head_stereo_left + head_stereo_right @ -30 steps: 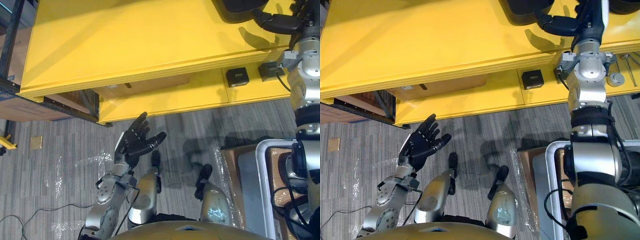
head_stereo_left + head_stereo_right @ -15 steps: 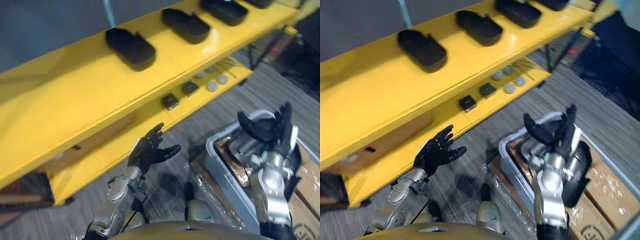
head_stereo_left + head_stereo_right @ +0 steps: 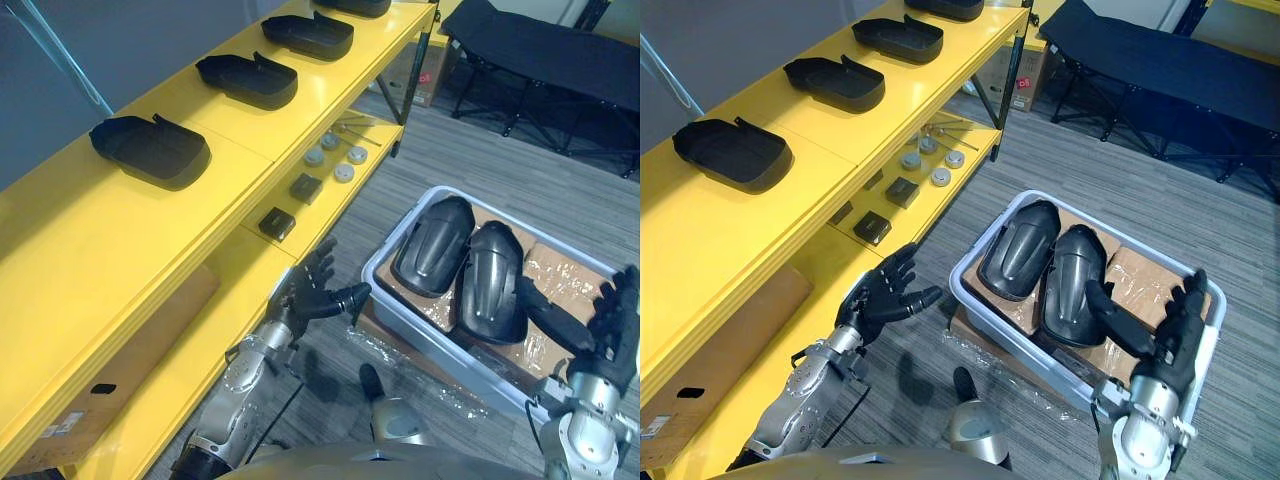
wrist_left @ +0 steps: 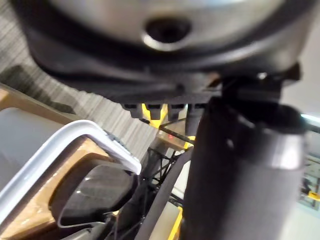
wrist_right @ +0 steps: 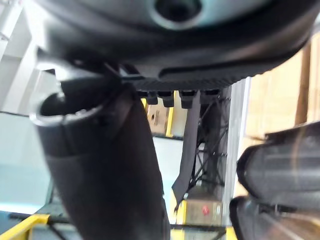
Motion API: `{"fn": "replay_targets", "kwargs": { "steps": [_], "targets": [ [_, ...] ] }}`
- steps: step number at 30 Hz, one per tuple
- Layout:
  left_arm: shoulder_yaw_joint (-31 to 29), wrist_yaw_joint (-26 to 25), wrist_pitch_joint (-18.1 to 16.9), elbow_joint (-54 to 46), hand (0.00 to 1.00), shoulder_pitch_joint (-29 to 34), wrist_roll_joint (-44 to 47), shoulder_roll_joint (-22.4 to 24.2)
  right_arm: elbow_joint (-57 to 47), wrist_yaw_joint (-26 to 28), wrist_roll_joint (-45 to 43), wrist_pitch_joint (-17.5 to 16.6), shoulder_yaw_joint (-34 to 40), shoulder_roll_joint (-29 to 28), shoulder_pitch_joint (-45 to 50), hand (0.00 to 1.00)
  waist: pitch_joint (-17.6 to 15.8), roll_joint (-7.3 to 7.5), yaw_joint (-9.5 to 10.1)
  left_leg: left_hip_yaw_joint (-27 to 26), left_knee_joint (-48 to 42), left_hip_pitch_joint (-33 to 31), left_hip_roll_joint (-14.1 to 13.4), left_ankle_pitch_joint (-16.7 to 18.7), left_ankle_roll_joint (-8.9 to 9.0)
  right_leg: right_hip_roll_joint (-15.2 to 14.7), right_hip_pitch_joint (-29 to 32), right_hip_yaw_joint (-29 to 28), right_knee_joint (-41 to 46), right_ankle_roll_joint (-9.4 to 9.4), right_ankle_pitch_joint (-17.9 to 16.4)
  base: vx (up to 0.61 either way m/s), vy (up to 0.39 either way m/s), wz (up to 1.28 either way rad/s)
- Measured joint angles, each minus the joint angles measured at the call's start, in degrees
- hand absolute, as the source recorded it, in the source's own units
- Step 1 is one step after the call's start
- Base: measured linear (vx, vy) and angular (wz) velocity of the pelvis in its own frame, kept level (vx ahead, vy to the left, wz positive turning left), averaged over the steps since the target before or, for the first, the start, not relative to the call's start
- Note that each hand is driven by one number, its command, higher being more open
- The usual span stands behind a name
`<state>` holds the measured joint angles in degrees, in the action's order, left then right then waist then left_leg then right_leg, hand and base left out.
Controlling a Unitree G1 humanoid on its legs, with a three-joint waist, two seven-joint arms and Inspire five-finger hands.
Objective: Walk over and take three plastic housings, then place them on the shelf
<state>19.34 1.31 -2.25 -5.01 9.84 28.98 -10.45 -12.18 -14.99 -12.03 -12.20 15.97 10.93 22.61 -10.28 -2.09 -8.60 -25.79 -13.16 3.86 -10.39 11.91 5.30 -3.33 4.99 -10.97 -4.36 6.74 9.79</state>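
1. Bin (image 3: 388,235) on the floor, with two housings (image 3: 432,245) side by side inside it.
2. Shelf (image 3: 110,250) stands left of the bin. Shelf housings (image 3: 150,148) sit in a row on its top board, well apart from the bin.
3. Left hand (image 3: 315,295) is between bin and shelf, near the bin's left corner. Fingers spread, empty.
4. Right hand (image 3: 1170,340) is at the bin's near right side. Fingers straight and apart, holding nothing. The thumb seems to reach over the right housing's end; contact unclear.
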Motion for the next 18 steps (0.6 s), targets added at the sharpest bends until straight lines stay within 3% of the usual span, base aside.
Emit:
{"fn": "replay_targets", "kwargs": {
  "steps": [2, 5, 8, 10, 13, 15, 16, 17, 18],
  "targets": [
    [-1.9, -1.2, 0.0, -2.6, 1.0, 1.3, 0.0, 0.2, 2.0, 1.8, 0.3, 0.0, -5.0, 3.5, -5.6, 1.0, 0.4, -0.72, 2.58, 10.8, -4.6, -3.1, 1.4, 4.0, -1.18, 0.8, 0.7, -1.5, 0.0, -0.59, 0.4, -0.1, 0.056, -0.42],
    [-4.6, -1.5, -0.1, -3.4, 1.0, 3.0, 0.1, 0.6, 5.5, 2.0, 0.3, -0.1, -8.9, 4.5, -10.1, 1.0, 0.9, -1.37, 4.91, 14.5, -8.3, -5.1, 2.0, 6.4, -1.51, 0.7, 0.7, -0.9, 0.6, -0.72, 0.3, -0.08, 0.117, 0.05],
    [-8.1, -1.5, -0.7, -3.4, 1.0, 4.3, 0.1, 1.0, 9.5, 1.9, 0.3, -0.1, -11.3, 2.3, -11.6, 1.0, 0.8, -1.3, 7.06, 17.1, -11.4, -7.5, 2.7, 6.5, -1.16, 0.4, 2.6, 0.4, 4.1, -0.37, -0.5, -0.05, 0.097, 0.24],
    [-9.4, -1.4, -1.8, -3.4, 1.0, 4.3, 0.2, 0.9, 11.6, 1.4, 0.3, -0.1, -12.1, -0.7, -10.8, 1.0, 0.7, -1.12, 7.09, 18.5, -12.0, -7.3, 3.7, 6.6, -1.23, -0.1, 3.6, 1.1, 8.2, -0.19, -2.2, -0.03, 0.096, 0.16],
    [-9.4, 0.5, -3.0, -5.1, 1.0, 4.3, 0.2, 0.9, 11.7, 0.6, 0.7, -0.1, -12.2, -4.6, -7.0, 1.0, -0.3, -0.42, 6.86, 18.1, -12.7, -6.0, 5.0, 7.1, -2.42, -0.8, 4.2, 0.2, 11.4, -0.1, -2.6, -0.07, 0.1, -0.2],
    [-9.0, 1.8, -3.1, -6.3, 1.0, 4.1, 0.2, 0.8, 11.7, 0.6, 0.6, -0.5, -12.2, -6.3, -4.5, 1.0, -1.2, 1.07, 6.58, 16.1, -13.9, -5.3, 5.7, 7.9, -3.51, -1.4, 4.0, -0.5, 11.0, 1.1, -1.6, -0.17, 0.113, -0.74],
    [-9.0, 2.1, -3.1, -6.6, 1.0, 4.1, 0.2, 0.9, 11.7, 1.0, -0.2, -1.0, -12.4, -6.8, -3.7, 1.0, -1.9, 2.06, 6.77, 12.3, -14.6, -5.2, 5.5, 8.3, -4.71, -1.2, 4.4, 0.5, 7.3, 0.9, 3.9, -0.21, 0.068, -1.18],
    [-9.1, 1.8, -3.1, -6.5, 1.0, 4.1, 0.1, 1.3, 11.7, 1.3, -0.6, -1.1, -12.7, -6.9, -4.2, 1.0, -2.1, 1.76, 7.34, 9.5, -13.9, -5.3, 3.9, 7.6, -5.05, -1.2, 4.3, 2.2, 4.6, -0.11, 7.0, -0.32, 0.023, -1.52],
    [-9.2, 1.1, -3.0, -6.0, 1.0, 3.7, 0.1, 1.4, 11.7, 2.0, -1.4, -1.4, -13.3, -6.7, -5.1, 1.0, -2.6, 1.53, 7.19, 6.7, -12.6, -5.5, 3.4, 6.4, -5.42, -1.4, 5.8, 8.4, 6.9, -2.33, 6.5, -0.32, -0.012, -1.28]
  ]
}}
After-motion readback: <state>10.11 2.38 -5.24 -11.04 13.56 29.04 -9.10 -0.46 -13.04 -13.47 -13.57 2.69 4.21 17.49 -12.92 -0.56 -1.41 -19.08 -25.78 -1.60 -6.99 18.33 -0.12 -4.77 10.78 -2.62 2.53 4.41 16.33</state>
